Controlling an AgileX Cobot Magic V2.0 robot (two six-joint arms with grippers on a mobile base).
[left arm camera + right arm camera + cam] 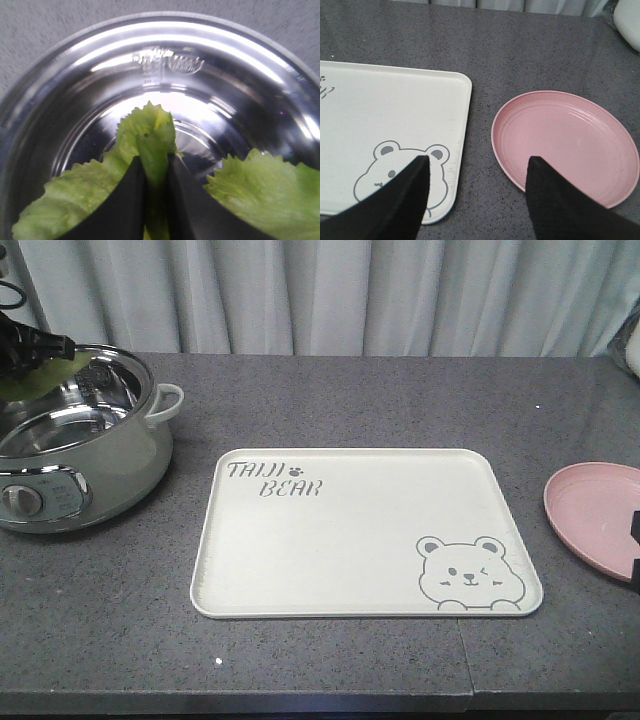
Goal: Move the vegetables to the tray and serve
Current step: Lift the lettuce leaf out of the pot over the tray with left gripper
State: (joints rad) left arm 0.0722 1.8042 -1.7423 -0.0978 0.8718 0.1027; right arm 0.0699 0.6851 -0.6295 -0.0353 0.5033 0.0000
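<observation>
My left gripper (156,167) is shut on the vegetables (154,131), pinching a green lettuce leaf by its pale midrib over the open steel pot (60,75). More ruffled leaf hangs on both sides of the fingers. In the front view the same gripper (55,345) holds the leaves (42,375) at the pot's (95,455) rim, far left. The cream tray (350,530) with the bear drawing lies bare in the middle of the table. My right gripper (479,162) stands open over the gap between the tray (395,105) and a pink plate (570,135), holding nothing.
The pink plate (595,510) lies right of the tray, at the table's right edge. A white object (629,22) sits at the far right back corner. Grey curtains close off the back. The pot has a side handle (165,400) pointing toward the tray.
</observation>
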